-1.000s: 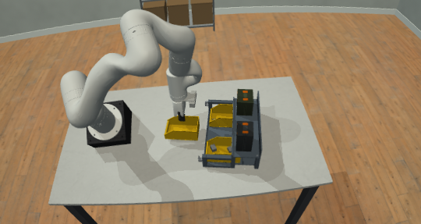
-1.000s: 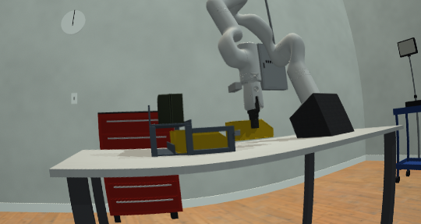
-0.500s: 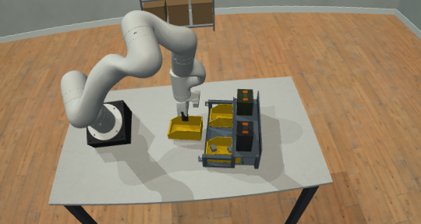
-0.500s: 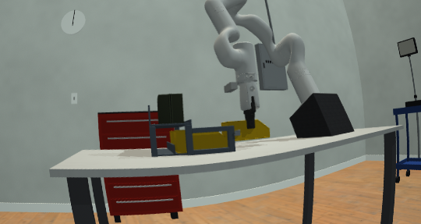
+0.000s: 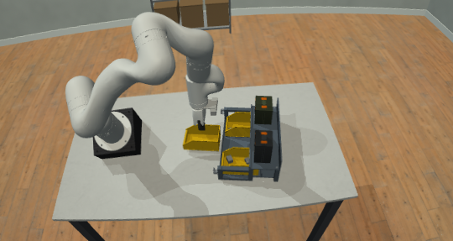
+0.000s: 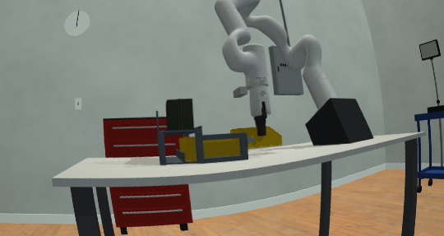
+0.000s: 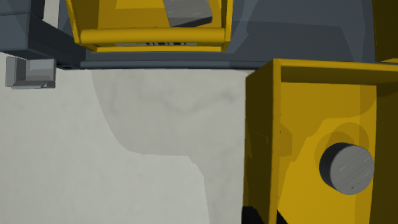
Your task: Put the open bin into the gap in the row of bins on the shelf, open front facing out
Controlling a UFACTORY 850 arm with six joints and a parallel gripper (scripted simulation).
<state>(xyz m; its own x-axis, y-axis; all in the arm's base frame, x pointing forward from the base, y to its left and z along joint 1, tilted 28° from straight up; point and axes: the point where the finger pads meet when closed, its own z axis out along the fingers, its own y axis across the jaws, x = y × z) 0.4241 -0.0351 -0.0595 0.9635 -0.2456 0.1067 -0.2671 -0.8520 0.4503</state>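
The open yellow bin (image 5: pixel 201 138) is close above the table, just left of the dark grey shelf (image 5: pixel 249 144). My gripper (image 5: pixel 200 126) reaches down from above and is shut on the bin's rear wall; it also shows in the side view (image 6: pixel 261 127). In the wrist view the held bin (image 7: pixel 320 145) fills the right side, with a grey cylinder part (image 7: pixel 346 167) inside it. A shelf bin (image 7: pixel 152 22) holding a grey part (image 7: pixel 187 11) lies across the top, behind the shelf's front lip (image 7: pixel 165 64). My fingertips show at the bottom edge there.
The shelf holds yellow bins at the far end (image 5: pixel 238 124) and near end (image 5: pixel 235 155). Two dark boxes (image 5: pixel 263 109) (image 5: pixel 263 146) stand on its top board. My arm's black base (image 5: pixel 117 133) is at the table's left.
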